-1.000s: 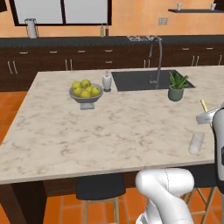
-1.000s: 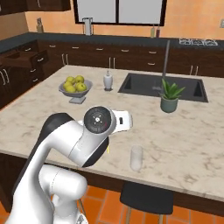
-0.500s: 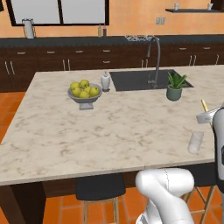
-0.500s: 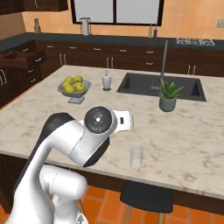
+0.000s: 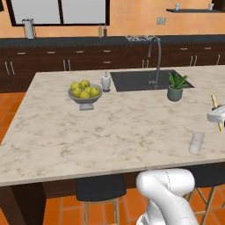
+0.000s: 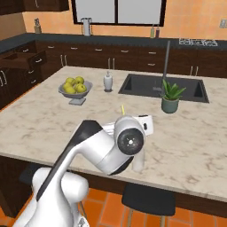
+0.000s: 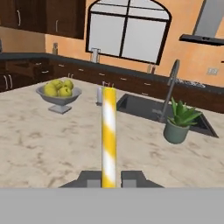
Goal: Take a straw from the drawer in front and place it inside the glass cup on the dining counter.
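Against half a second ago the whole kitchen has stayed in place in both base views, so the base is still; the things on the dining counter [image 5: 110, 127] keep their places relative to each other. The end effector [image 7: 108, 178] stays clamped on the straw [image 7: 108, 131], which stands upright between the fingers above the counter's near right part.

The counter is a broad island of beige marbled stone with a dark inset sink [image 5: 147, 80] and a curved tap, in a kitchen of orange walls, dark cabinets and a big window. At far left an open drawer [image 6: 20, 60] juts from the cabinets.

A grey bowl [image 5: 85, 96] holds yellow-green apples; a white pump bottle [image 5: 106, 81] stands just beside it — a potted plant [image 5: 176, 87] sits by the sink. The glass cup [image 5: 196, 143] stands near the counter's front edge, below the straw.
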Motion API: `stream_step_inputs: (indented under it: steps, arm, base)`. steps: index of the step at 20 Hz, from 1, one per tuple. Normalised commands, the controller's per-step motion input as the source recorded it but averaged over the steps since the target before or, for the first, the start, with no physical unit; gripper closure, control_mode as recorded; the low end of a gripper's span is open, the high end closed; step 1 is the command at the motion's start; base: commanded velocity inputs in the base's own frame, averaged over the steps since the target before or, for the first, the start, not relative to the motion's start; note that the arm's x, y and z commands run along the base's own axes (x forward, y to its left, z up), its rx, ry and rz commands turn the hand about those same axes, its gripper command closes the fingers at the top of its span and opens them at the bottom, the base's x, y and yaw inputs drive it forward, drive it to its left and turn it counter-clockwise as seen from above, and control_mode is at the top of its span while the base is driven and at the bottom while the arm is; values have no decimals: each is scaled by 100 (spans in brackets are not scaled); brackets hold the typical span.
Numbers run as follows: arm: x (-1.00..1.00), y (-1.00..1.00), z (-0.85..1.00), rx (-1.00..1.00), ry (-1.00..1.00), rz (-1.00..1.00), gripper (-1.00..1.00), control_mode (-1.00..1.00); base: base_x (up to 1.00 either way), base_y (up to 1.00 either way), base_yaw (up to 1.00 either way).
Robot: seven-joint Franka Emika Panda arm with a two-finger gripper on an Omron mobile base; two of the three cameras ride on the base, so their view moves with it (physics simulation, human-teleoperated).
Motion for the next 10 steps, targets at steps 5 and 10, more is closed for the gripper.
stream_step_inputs:
  steps: [5,10]
  arm:
    - [6,-17,-1,0,-2,12,100,-100]
    - [25,-5,0,0,-6,19,100,-100]
  base:
    - [0,0,0]
    - [0,0,0]
